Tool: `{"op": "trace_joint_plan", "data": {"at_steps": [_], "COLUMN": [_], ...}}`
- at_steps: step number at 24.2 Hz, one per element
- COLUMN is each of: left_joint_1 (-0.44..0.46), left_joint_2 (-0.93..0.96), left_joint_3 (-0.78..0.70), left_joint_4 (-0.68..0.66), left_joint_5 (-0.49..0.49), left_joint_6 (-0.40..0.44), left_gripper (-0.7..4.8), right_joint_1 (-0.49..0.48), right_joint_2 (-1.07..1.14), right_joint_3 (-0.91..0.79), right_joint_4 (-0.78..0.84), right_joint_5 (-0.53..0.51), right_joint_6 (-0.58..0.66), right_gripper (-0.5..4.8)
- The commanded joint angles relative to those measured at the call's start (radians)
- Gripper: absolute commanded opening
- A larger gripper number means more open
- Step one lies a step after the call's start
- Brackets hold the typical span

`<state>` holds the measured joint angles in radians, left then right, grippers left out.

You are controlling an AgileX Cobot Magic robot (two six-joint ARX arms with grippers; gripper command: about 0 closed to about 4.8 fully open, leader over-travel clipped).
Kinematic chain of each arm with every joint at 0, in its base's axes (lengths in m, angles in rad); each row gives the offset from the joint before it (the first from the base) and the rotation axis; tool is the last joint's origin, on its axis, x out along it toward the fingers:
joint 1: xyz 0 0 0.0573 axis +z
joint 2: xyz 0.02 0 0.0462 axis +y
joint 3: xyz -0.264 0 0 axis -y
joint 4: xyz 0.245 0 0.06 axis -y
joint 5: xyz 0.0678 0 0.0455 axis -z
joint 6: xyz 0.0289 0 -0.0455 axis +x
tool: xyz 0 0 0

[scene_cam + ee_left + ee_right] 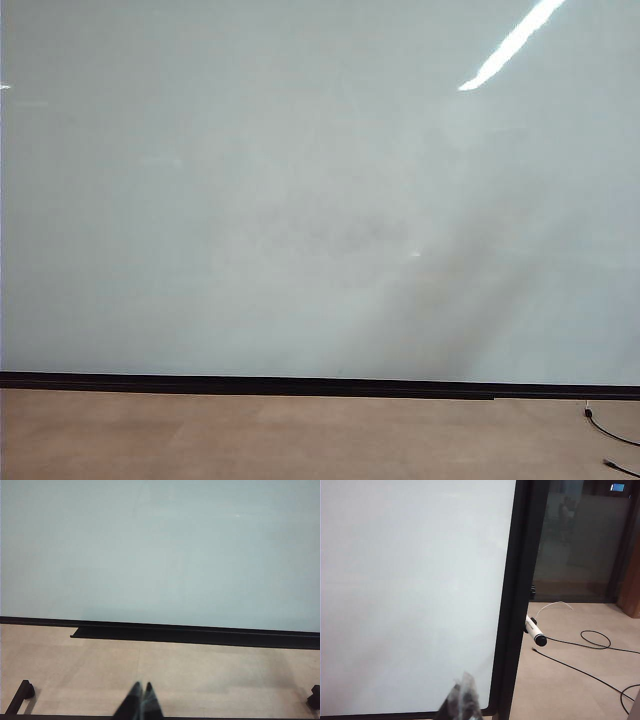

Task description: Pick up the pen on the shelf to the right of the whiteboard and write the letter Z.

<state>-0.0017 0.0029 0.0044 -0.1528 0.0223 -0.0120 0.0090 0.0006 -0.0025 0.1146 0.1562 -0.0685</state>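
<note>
Pen (535, 632) beside whiteboard (415, 590) edge, tan floor (560, 680), both grippers' jaws closed

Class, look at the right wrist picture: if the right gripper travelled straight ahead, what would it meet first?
Probably the whiteboard. The shut right gripper faces its surface, not the pen past the frame; depth is unclear.

The very large, glossy, pale grey-white whiteboard (300, 200) stands upright and fills nearly the whole exterior view, its surface bare of any writing, with only faint smudgy grey patches near the middle and a bright streak of reflected light at upper right. A thin black strip (300, 384) runs along its lower edge where it meets the tan floor. Over in the right wrist view, the slim white pen (535, 630) with a dark end juts out at a tilt just beside the board's black right-hand frame (512, 605).
</note>
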Motion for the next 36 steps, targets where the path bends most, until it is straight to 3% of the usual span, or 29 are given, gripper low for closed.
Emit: {"op": "trace_joint_plan", "data": {"at_steps": [1, 27, 29, 33, 36], "left_joint_1": [0.000, 0.000, 0.000, 0.000, 0.000], "left_joint_2": [0.000, 0.000, 0.000, 0.000, 0.000], "left_joint_3": [0.002, 0.002, 0.002, 0.002, 0.002], "left_joint_4": [0.011, 0.011, 0.011, 0.011, 0.011], "left_joint_5": [0.000, 0.000, 0.000, 0.000, 0.000], "left_joint_6": [0.004, 0.004, 0.004, 0.004, 0.004], "left_gripper": [-0.04, -0.04, -0.04, -0.04, -0.05], "right_joint_1": [0.000, 0.000, -0.002, -0.002, -0.001], "right_joint_2": [0.001, 0.001, 0.001, 0.001, 0.001], "right_joint_3": [0.005, 0.005, 0.005, 0.004, 0.004], "right_joint_4": [0.013, 0.018, 0.020, -0.017, -0.064], "right_joint_5": [0.000, -0.004, 0.061, 0.389, 0.379], "right_joint_6": [0.003, 0.002, -0.020, -0.040, -0.040], "right_gripper": [-0.01, -0.01, -0.01, -0.01, 0.00]}}
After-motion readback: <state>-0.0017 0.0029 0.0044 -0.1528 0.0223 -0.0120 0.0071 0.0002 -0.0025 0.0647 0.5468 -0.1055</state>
